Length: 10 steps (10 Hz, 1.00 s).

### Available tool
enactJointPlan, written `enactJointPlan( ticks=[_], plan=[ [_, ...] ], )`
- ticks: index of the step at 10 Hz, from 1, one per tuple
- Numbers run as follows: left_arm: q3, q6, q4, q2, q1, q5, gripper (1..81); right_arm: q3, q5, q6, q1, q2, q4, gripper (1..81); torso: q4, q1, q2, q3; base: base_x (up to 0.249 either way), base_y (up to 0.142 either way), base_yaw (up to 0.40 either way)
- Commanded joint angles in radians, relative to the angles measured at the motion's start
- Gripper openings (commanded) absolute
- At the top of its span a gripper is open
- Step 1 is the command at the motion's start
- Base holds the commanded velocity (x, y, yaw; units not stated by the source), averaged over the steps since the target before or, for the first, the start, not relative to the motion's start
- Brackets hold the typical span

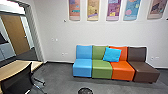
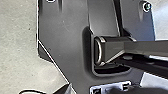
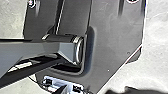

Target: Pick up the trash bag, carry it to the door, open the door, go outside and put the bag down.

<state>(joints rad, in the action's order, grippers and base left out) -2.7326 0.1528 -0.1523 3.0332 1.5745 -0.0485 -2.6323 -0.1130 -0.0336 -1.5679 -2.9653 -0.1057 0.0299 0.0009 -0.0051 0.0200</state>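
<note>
Trash bag or bin, I cannot tell which, the black round shape (image 1: 85, 91) sits on the floor (image 1: 58, 78) before the seat row (image 1: 102, 68). A blue cushion (image 1: 112, 54) leans on the row; a black chair (image 1: 18, 80) and desk (image 1: 15, 68) stand left of it. Whether the left gripper (image 2: 87, 90) or right gripper (image 3: 86, 91) is spread or pressed together, I cannot tell.

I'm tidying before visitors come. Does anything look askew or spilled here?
Nothing looks spilled. The bright blue cushion sits askew, leaning across the join between the green seat and the orange seat rather than squarely on one.
</note>
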Motion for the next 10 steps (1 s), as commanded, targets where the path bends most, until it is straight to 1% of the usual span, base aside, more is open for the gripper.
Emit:
enactJointPlan(
  ticks=[1, 10],
  plan=[
    [-0.003, 0.001, 0.008, -0.002, -0.037, -0.065, 81.1, 0.009, -0.065, 0.008, 0.042, 0.001, -0.006, 81.1, 0.000, 0.000, 0.000, 0.000, 0.150, 0.000, 0.000],
    [0.002, 0.001, 0.008, -0.002, -0.034, -0.066, 81.1, 0.009, -0.065, 0.008, 0.038, 0.001, -0.002, 81.1, 0.000, 0.000, 0.000, 0.000, 0.148, 0.000, 0.000]
  ],
)
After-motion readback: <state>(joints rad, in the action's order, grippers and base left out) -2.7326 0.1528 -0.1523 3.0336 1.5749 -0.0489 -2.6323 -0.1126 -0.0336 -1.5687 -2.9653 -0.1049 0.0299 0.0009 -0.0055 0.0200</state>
